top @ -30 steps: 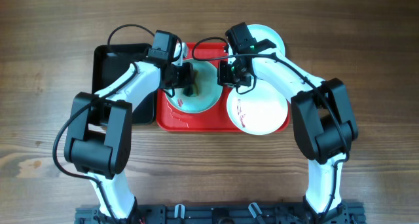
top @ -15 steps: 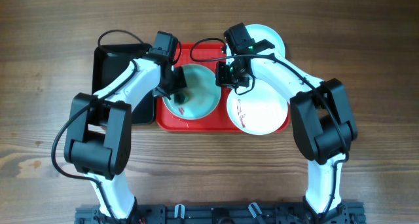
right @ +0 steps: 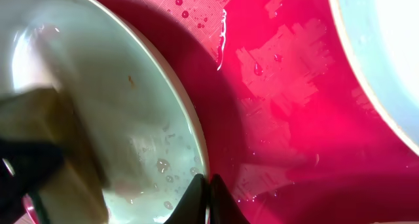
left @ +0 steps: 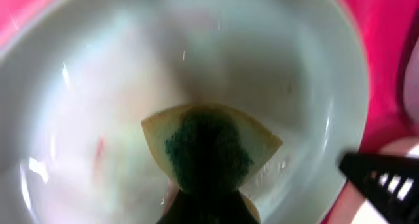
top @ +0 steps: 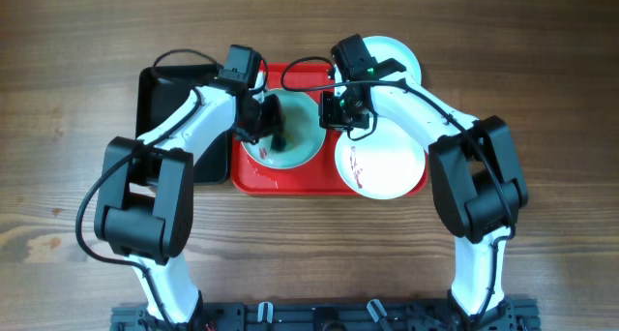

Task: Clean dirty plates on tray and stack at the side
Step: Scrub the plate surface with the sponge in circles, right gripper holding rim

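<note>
Plates number three: the aqua plate point(top: 302, 145) you're scrubbing sits at the left end of the red tray point(top: 290, 183). The white plate point(top: 382, 166), its reddish smear uncleaned, lies at the tray's right end. A second white plate point(top: 401, 55) shows beyond the right arm point(top: 426, 108), past the tray's far corner. Your left gripper point(top: 269, 130) is clamped on a yellow-and-green sponge point(left: 209, 149), pressing it into the wet plate. Your right gripper point(right: 208, 194) has its tips pressed together on that plate's rim, likely so it can't skate across the wet tray.
</note>
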